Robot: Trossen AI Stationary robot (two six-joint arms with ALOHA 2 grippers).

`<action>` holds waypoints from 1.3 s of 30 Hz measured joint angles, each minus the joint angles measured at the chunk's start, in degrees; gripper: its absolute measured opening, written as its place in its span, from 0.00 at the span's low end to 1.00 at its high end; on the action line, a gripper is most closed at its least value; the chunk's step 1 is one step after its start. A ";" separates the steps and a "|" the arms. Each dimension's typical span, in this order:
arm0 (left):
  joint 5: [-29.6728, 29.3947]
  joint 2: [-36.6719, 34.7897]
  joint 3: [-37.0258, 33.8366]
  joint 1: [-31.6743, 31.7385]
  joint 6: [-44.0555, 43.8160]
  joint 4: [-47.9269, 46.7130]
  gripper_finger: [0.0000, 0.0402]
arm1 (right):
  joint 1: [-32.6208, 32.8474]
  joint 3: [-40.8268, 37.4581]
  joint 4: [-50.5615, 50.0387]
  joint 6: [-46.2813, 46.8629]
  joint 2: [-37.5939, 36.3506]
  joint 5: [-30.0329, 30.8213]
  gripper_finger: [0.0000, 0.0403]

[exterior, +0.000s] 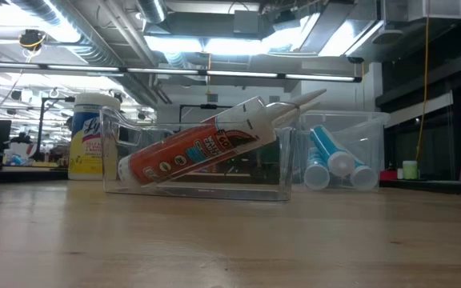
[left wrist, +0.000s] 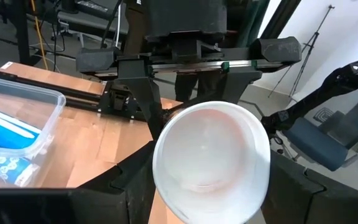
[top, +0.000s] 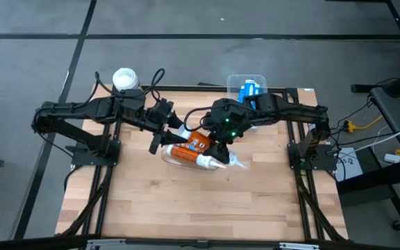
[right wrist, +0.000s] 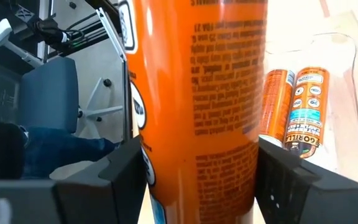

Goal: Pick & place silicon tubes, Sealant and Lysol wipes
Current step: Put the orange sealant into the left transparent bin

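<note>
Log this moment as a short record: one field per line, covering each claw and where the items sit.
left claw: closed on the white end of a tube
right claw: part open around the orange sealant tube
sealant tube, low view: tilted, nozzle up, in clear bin
Lysol wipes: upright, far left
blue tubes: in the rear clear bin

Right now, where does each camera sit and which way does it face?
High: overhead, straight down on the table; both arms show, meeting over the sealant tube.
Low: table height, level across the table at the front clear bin; no arm shows.
Left wrist: on the left arm, past the left gripper, at the tube's white end.
Right wrist: on the right arm, past the right gripper, at the tube's orange body.
Shared: both wrist views frame that tube.
</note>
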 joint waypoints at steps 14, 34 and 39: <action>-0.65 -0.02 0.00 0.00 -0.14 -0.07 0.53 | -0.07 0.00 -0.22 -0.49 0.08 2.19 0.68; 0.02 -0.02 0.00 -0.04 -0.59 -0.42 0.53 | -0.11 -0.04 1.32 0.09 -1.12 -2.34 0.98; -0.02 -0.04 0.00 0.37 -1.27 -1.93 0.53 | -0.45 0.24 -0.17 -0.01 -2.47 0.40 0.98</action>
